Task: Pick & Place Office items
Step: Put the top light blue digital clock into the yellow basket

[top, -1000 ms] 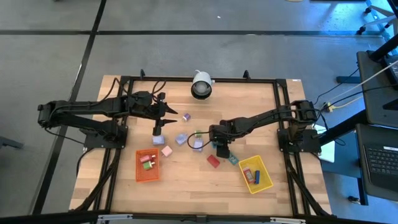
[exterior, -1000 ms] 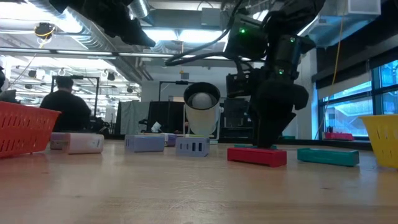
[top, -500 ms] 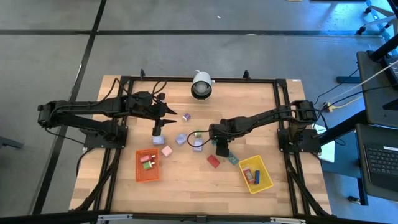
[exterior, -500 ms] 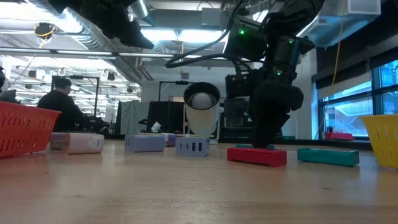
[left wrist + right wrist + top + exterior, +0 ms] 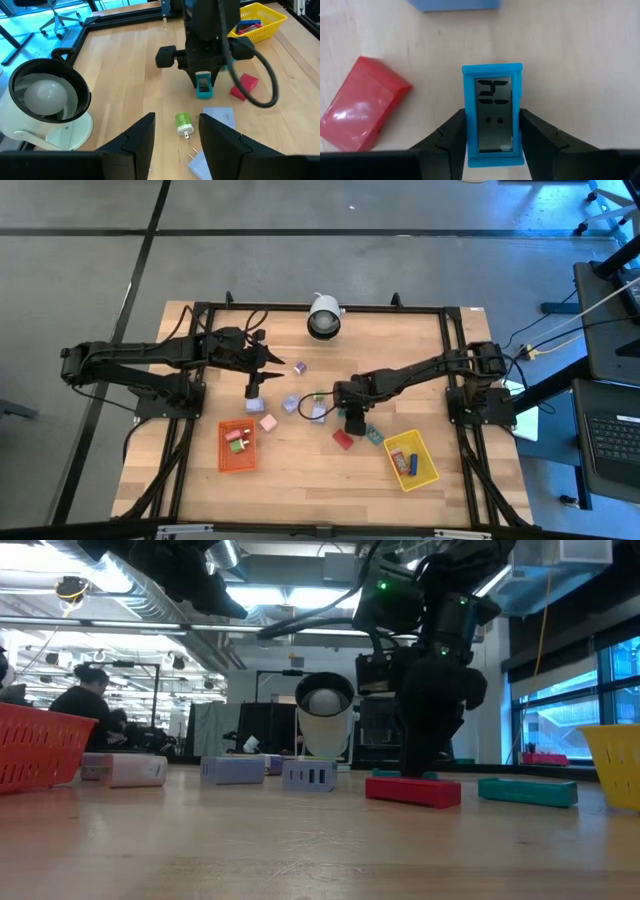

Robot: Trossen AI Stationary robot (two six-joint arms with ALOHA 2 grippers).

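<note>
Small office items lie around the table's middle: a red piece (image 5: 343, 438), a teal piece (image 5: 375, 435), lilac pieces (image 5: 291, 403) and a green plug (image 5: 184, 122). My right gripper (image 5: 492, 125) stands over the table's middle, just to the far side of the red piece (image 5: 362, 105), and is shut on a blue piece with a dark display (image 5: 492, 107). My left gripper (image 5: 175, 137) hangs well above the table, left of the middle (image 5: 254, 386). Its fingers are slightly apart with nothing between them. My right gripper pinches the blue piece by its two long sides (image 5: 466, 125) between the two fingers (image 5: 451, 131). The fingers come from above, pointing down, and lie across its width. The piece sits display up, at or just above the tabletop; I cannot tell which.
An orange tray (image 5: 237, 446) with a few pieces stands at the near left. A yellow tray (image 5: 412, 460) holding red and blue things stands at the near right. A white lamp (image 5: 323, 317) is at the far edge. Another blue piece (image 5: 455, 4) lies close to the held one.
My right gripper has shifted a little toward the table's left edge, staying low beside the red piece. A person in the room behind the table has moved.
</note>
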